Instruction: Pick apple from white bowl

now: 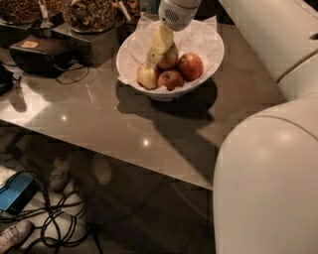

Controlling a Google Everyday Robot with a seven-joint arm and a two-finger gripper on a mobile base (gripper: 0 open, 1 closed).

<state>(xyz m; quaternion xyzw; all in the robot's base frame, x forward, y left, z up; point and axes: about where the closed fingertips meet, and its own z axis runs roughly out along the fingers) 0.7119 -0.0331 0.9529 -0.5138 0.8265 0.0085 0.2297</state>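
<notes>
The white bowl [208, 47], lined with crumpled white paper, stands on the dark table and holds several apples. My gripper [153, 55] reaches down into the bowl from the white wrist above. It sits just left of and against the red apple with the yellow-green patch [172, 57], partly hiding it. A pale yellow-green apple [147, 76] lies at the bowl's front left, a small red one [171, 79] at the front, and an evenly red, rounder apple [191, 66] on the right.
Dark trays of nuts [89, 12] stand at the back left. A black device with cables [39, 55] lies left of the bowl. My white arm and body [268, 163] fill the right side. The table's front edge [124, 156] runs diagonally; cables lie on the floor below.
</notes>
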